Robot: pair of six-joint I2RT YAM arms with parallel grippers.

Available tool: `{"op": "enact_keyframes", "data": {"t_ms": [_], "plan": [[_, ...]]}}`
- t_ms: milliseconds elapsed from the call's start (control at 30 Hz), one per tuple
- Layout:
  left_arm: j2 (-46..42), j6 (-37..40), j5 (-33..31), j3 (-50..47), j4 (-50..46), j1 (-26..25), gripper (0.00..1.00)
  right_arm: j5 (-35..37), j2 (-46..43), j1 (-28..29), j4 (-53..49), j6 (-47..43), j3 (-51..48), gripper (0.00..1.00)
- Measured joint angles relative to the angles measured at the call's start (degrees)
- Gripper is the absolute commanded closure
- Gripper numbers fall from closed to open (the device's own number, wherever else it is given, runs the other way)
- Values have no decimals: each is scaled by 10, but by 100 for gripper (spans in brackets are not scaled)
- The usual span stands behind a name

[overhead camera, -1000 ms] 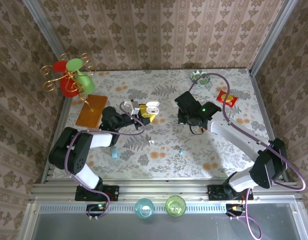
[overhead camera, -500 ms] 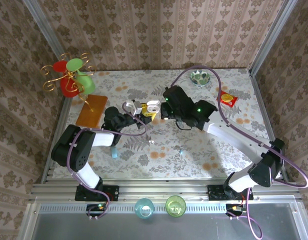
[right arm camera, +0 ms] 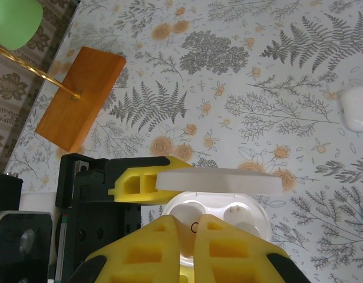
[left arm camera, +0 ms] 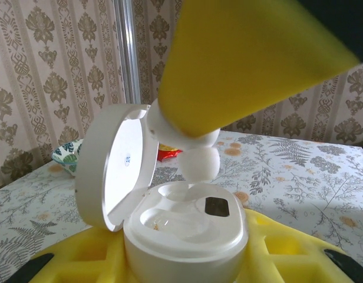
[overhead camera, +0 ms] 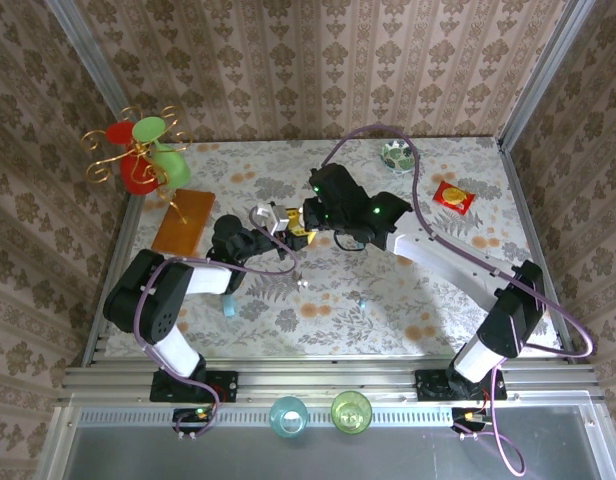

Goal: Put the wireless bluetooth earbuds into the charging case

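The open case [left arm camera: 187, 233] is gripped by the left gripper [overhead camera: 275, 222], at 11 o'clock from the centre of the table [overhead camera: 408, 300]. The right gripper [right arm camera: 190, 221] is closed on an earbud [left arm camera: 200, 160], held at 12 o'clock just above the case.

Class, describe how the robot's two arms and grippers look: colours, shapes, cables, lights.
The left arm and right arm have white tube links between bulky black joints, with a thin purple cable looping along each. A small green light glows near the right wrist. The left gripper and right gripper have black bodies and yellow, ribbed, foam-like fingers.
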Motion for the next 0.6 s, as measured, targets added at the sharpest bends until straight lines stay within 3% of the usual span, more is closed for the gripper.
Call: {"op": "enact_keyframes", "data": {"t_ms": [600], "plan": [[-10,10,-11,0,0,0,70,-22,17,1,0,1,2,87]]}}
